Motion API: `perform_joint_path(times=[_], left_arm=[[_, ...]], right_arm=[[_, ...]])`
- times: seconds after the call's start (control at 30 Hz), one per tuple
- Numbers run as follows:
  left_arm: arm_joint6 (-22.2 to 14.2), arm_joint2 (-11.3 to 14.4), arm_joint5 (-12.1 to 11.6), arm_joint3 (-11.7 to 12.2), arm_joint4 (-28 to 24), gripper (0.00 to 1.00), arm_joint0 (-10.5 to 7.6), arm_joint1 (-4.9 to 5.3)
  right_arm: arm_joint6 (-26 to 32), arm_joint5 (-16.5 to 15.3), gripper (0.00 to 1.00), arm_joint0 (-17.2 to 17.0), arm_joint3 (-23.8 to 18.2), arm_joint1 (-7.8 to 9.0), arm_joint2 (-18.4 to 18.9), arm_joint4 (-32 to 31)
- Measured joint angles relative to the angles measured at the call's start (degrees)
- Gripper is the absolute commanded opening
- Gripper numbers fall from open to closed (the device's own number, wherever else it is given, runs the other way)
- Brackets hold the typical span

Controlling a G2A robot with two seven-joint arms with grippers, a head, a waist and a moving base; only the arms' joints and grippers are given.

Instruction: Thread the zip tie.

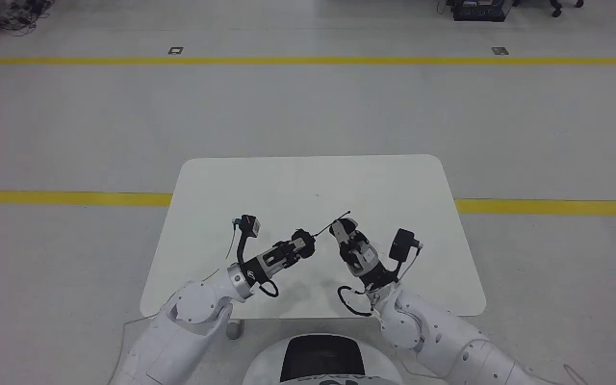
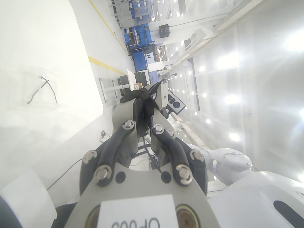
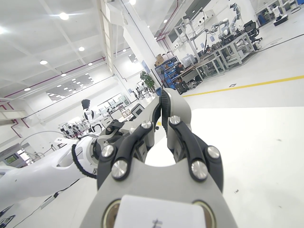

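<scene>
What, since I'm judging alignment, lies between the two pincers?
Top view: the black zip tie, held in the right pincer, pokes into the gap toward the left pincer; beneath, the white table.

Black zip tie, plain white table

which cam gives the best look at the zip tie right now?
Top view: the zip tie shows as a thin black line at the tips of the left hand and right hand, over the table. Right wrist view shows it edge-on between shut fingers; left wrist view, a dark clump at that hand's tip.
</scene>
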Motion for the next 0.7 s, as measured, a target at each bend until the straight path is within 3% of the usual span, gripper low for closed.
perform_joint_path(times=[0.7], left_arm=[[0.0,0.0,0.0,0.0,0.0,0.00,0.00,0.00]], right_arm=[[0.5,0.0,0.00,-0.1,-0.1,0.20,0.0,0.1]])
